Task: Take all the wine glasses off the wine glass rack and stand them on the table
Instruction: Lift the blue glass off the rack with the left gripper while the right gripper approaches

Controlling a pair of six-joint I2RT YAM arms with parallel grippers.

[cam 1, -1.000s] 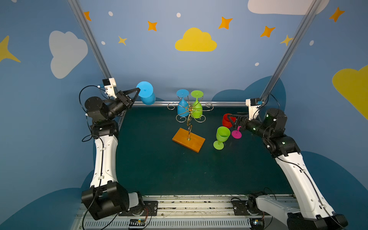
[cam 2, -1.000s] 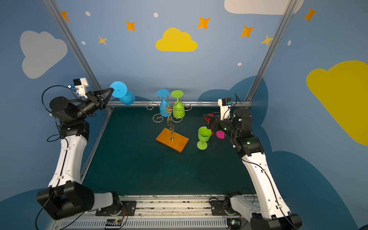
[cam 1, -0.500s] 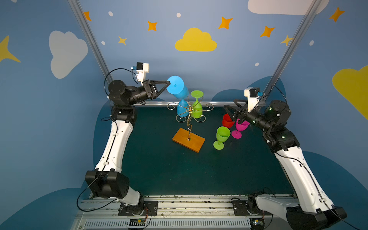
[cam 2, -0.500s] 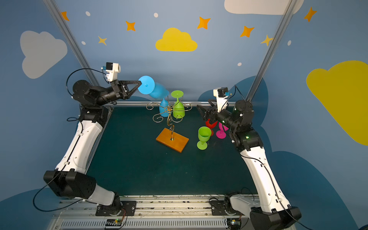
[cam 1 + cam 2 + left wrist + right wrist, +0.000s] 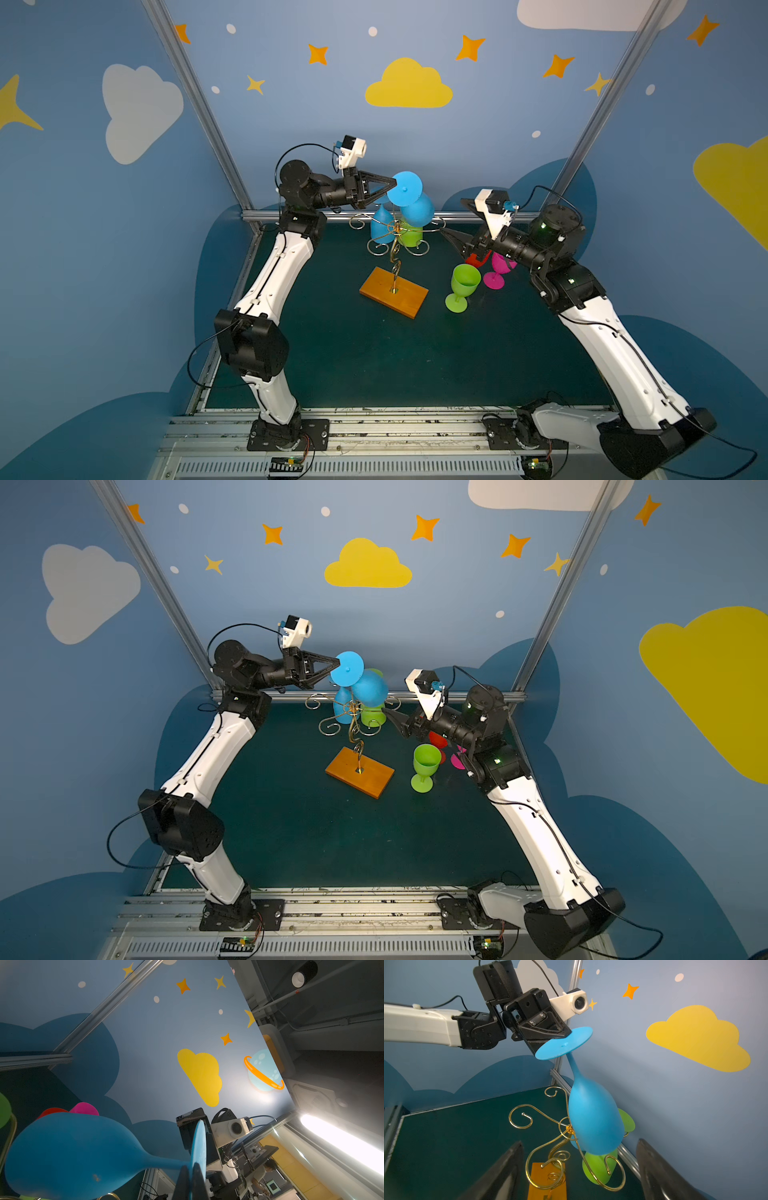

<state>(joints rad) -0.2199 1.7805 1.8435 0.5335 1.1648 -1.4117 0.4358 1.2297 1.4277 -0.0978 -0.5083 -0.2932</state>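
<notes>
While your left gripper (image 5: 550, 1043) pinches the foot of the blue wine glass (image 5: 593, 1120), bowl hanging tilted above the wine glass rack (image 5: 395, 232), bring your right gripper (image 5: 579, 1169), jaws spread wide and empty, around the bowl squarely before closing, clear of the gold scrolls.

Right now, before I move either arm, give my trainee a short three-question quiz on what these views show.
1. True or false: the left gripper pinches the foot of the blue glass.
2. Which glass stands upright on the table nearest the rack? A red, B green, C pink.
3. Fill in: the right gripper is ____.

Key: 1 true. 2 B, the green glass. 3 open.
</notes>
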